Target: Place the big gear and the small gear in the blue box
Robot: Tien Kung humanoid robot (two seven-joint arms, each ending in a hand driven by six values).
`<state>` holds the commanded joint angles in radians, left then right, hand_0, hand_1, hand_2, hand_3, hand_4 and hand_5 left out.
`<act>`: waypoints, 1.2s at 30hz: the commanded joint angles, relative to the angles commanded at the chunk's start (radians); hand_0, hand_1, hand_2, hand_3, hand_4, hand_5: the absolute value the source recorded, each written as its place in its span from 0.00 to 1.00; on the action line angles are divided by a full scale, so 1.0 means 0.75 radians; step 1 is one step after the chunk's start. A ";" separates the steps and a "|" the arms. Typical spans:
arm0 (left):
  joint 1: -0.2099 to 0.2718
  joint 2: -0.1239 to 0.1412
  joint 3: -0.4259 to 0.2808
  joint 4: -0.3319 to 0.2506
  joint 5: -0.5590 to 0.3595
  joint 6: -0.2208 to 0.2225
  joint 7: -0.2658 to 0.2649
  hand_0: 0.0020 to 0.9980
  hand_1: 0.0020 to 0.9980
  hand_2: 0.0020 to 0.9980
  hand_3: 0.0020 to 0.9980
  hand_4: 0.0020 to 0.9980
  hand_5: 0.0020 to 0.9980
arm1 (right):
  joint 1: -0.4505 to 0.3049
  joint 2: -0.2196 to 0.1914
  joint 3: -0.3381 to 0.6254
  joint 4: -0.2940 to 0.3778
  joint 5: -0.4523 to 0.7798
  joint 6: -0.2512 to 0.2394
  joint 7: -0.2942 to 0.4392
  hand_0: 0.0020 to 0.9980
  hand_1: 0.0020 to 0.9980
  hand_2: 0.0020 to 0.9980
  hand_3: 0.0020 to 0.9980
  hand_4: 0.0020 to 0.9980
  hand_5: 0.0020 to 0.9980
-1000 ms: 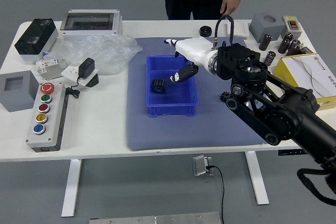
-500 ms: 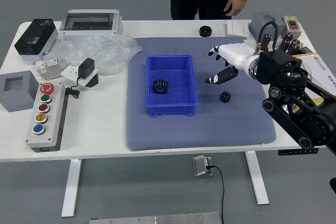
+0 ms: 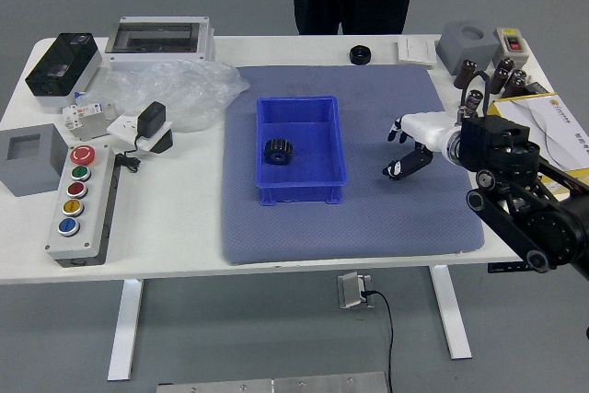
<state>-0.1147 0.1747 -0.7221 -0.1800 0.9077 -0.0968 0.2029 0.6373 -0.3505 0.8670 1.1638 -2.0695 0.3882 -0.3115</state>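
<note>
My right hand [image 3: 398, 150] reaches in from the right over the mat, its thumb and fingers apart. A small black gear [image 3: 396, 170] lies on the mat at the fingertips, mostly covered by them; whether they touch it is unclear. The larger black gear [image 3: 278, 151] lies inside the blue box [image 3: 299, 192], near its left wall. The left hand is out of view.
A blue-grey mat [image 3: 368, 236] lies under the box. A round black part [image 3: 360, 54] is at its far edge. Button panel [image 3: 83, 218] and plastic bag [image 3: 189, 94] are left, yellow box [image 3: 561, 135] right. A person stands behind the table.
My right hand has moved from over the blue box to the right and down toward the small gear. The person has shifted slightly right and the hand at left has gone from view.
</note>
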 joint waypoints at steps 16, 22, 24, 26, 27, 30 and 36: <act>-0.003 -0.002 0.002 0.000 -0.001 0.000 0.000 0.82 0.83 0.83 0.82 0.54 0.12 | 0.010 0.028 -0.028 -0.092 -0.010 -0.042 0.013 0.57 0.56 0.65 0.65 0.76 0.32; -0.002 -0.002 0.004 0.000 -0.001 0.000 0.000 0.82 0.83 0.83 0.82 0.54 0.12 | 0.013 0.044 -0.036 -0.108 -0.012 -0.046 0.012 0.57 0.55 0.64 0.65 0.74 0.31; -0.002 -0.002 0.005 0.000 -0.001 -0.001 0.000 0.82 0.83 0.83 0.82 0.54 0.12 | 0.013 0.049 -0.038 -0.111 -0.013 -0.047 0.011 0.57 0.55 0.64 0.65 0.74 0.31; -0.002 -0.001 0.006 0.000 -0.001 -0.001 0.000 0.82 0.83 0.83 0.82 0.54 0.12 | 0.012 0.054 -0.040 -0.113 -0.014 -0.048 0.010 0.56 0.54 0.64 0.65 0.73 0.31; -0.002 -0.001 0.007 0.000 -0.002 -0.001 0.000 0.82 0.83 0.83 0.82 0.54 0.12 | 0.012 0.056 -0.041 -0.113 -0.014 -0.048 0.010 0.56 0.54 0.64 0.65 0.73 0.31; -0.002 -0.001 0.009 0.000 -0.002 -0.001 0.000 0.82 0.83 0.83 0.82 0.54 0.12 | 0.010 0.062 -0.044 -0.115 -0.017 -0.050 0.006 0.56 0.54 0.64 0.65 0.73 0.31; -0.002 -0.001 0.009 0.000 -0.001 -0.001 0.000 0.82 0.83 0.83 0.82 0.54 0.12 | 0.007 0.068 -0.045 -0.113 -0.024 -0.057 -0.002 0.53 0.53 0.62 0.64 0.69 0.28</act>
<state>-0.1160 0.1739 -0.7150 -0.1800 0.9072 -0.0976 0.2030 0.6428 -0.2995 0.8330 1.0793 -2.0872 0.3456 -0.3128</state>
